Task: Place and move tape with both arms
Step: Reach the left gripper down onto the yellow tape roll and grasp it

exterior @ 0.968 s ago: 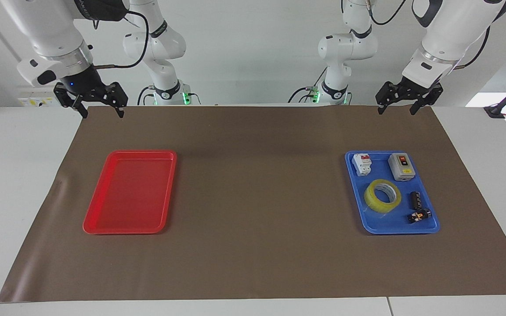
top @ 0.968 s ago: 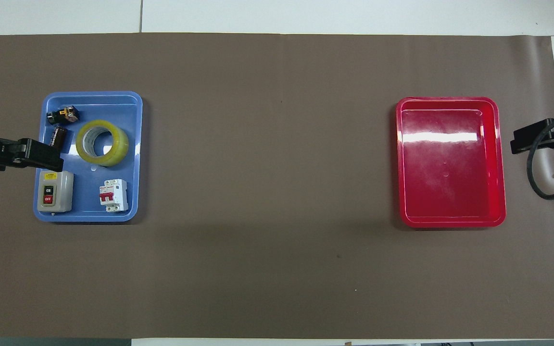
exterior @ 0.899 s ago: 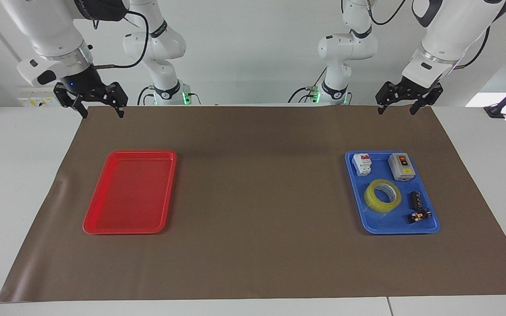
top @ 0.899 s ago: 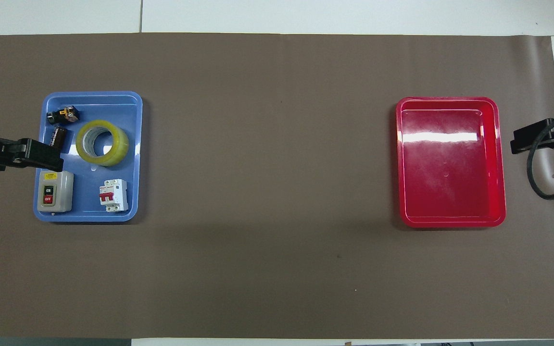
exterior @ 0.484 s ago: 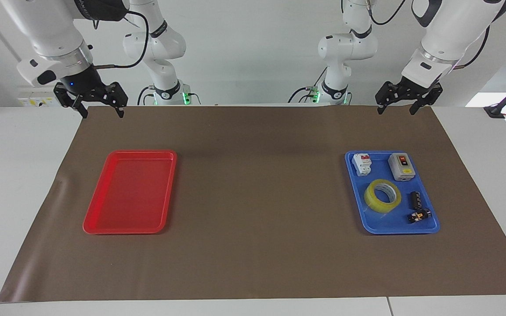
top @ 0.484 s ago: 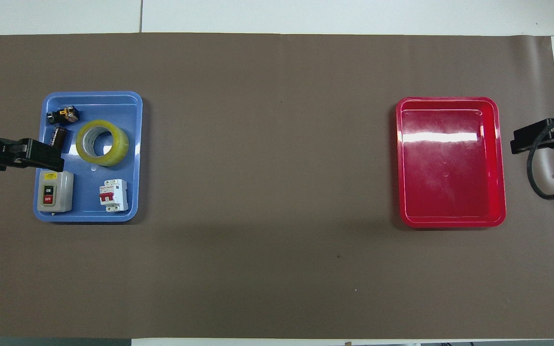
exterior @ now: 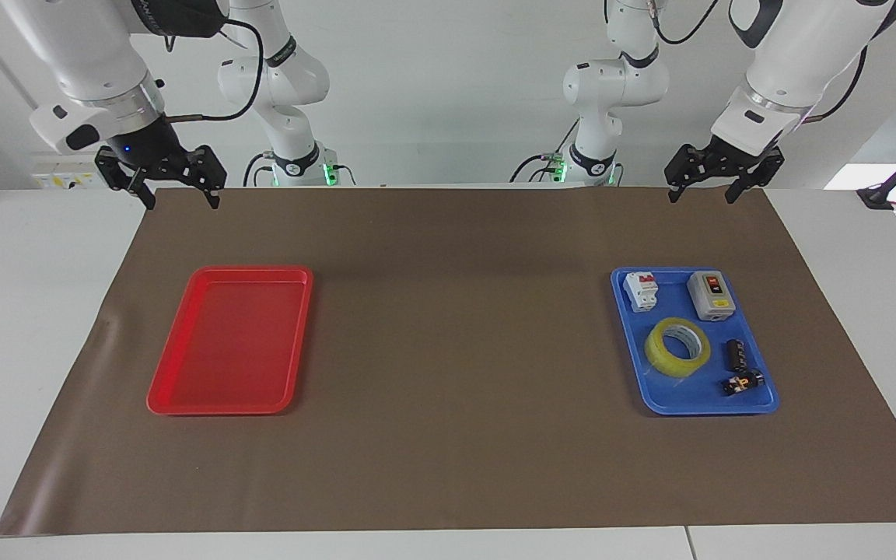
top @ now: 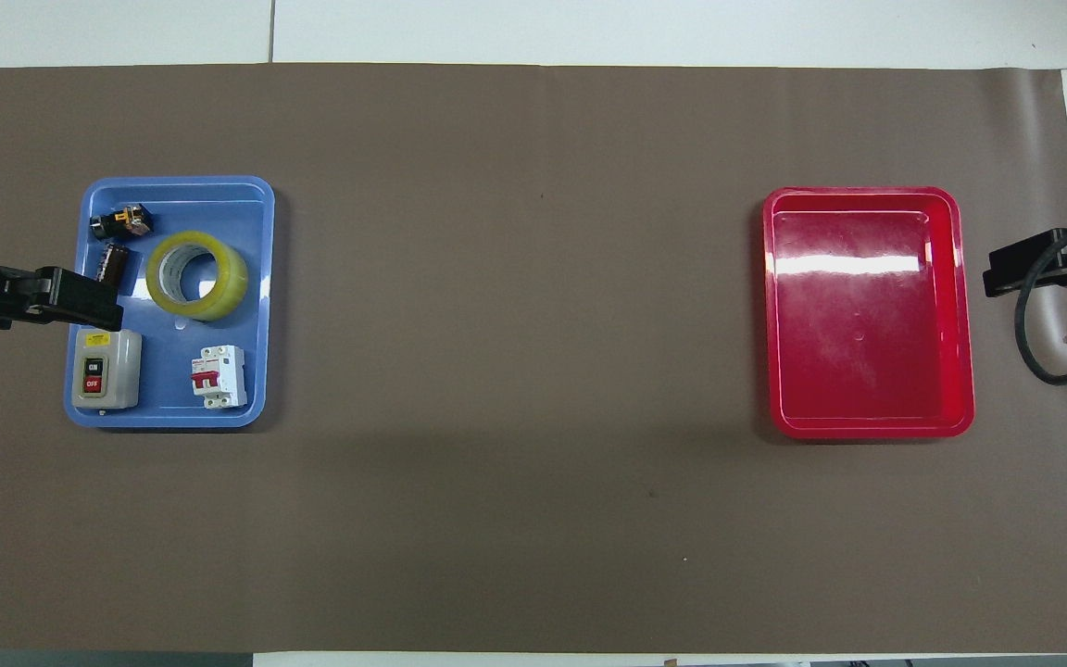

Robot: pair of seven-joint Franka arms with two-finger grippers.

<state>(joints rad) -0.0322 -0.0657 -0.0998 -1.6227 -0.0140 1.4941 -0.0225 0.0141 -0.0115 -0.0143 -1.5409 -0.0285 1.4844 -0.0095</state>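
Note:
The tape (exterior: 677,347) is a yellow translucent roll lying flat in the blue tray (exterior: 654,398) at the left arm's end of the table; it also shows in the overhead view (top: 197,275). My left gripper (exterior: 701,196) is open and empty, raised high over the blue tray's edge. One of its fingers (top: 80,310) shows in the overhead view. My right gripper (exterior: 181,202) is open and empty, raised over the mat's edge at the right arm's end. The red tray (exterior: 218,408) has nothing in it.
In the blue tray (top: 251,306) with the tape lie a grey switch box (exterior: 711,295), a white circuit breaker (exterior: 641,291) and two small black parts (exterior: 737,354). A brown mat (exterior: 456,350) covers the table. Two smaller white arms (exterior: 596,93) stand at the robots' end.

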